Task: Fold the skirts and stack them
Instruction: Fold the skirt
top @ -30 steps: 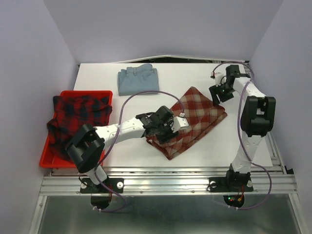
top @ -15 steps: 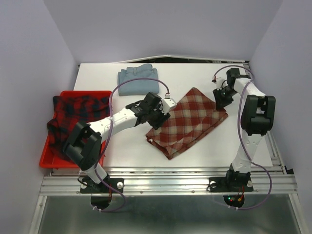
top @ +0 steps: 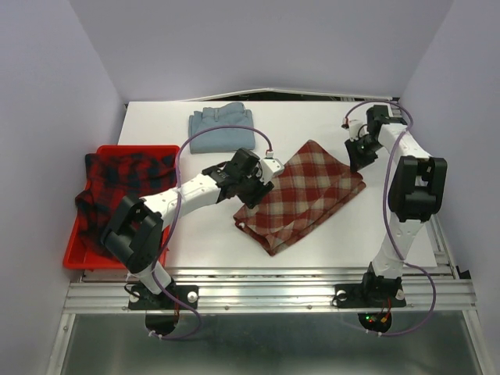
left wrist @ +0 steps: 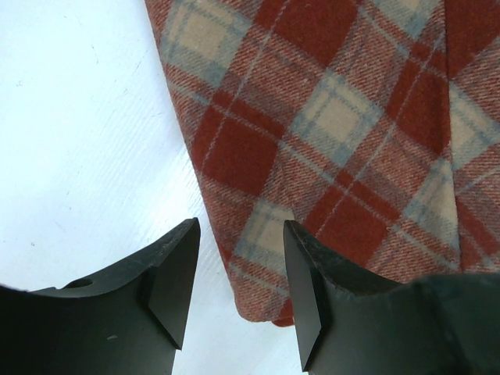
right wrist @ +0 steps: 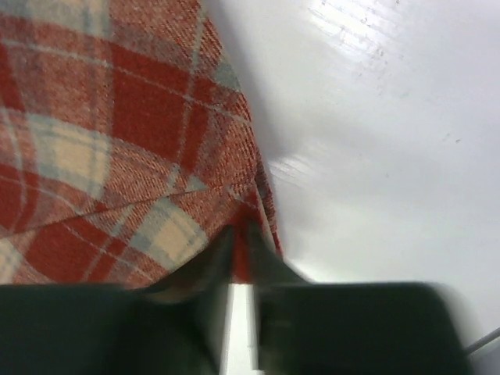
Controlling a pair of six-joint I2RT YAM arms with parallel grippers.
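The brick-red and cream check skirt (top: pixel 305 195) lies folded on the white table, right of centre. My left gripper (top: pixel 260 186) sits at its left edge, open. In the left wrist view that gripper (left wrist: pixel 241 234) straddles a corner of the check skirt (left wrist: pixel 351 117) without touching it. My right gripper (top: pixel 358 160) is at the skirt's far right corner. In the right wrist view, which is blurred, this gripper (right wrist: pixel 241 238) is nearly shut over the edge of the check skirt (right wrist: pixel 117 141). The light blue skirt (top: pixel 221 129) lies folded at the back. The red and navy plaid skirt (top: pixel 125 187) is heaped in the tray.
A red plastic tray (top: pixel 137 148) stands at the table's left edge, with the plaid skirt spilling over its left side. Bare white table (top: pixel 312 125) shows between the blue skirt and the right arm. Pale walls close in the back and both sides.
My left gripper pulled back from over the check skirt to its left edge. My right gripper shifted slightly at the skirt's right corner and nearly closed.
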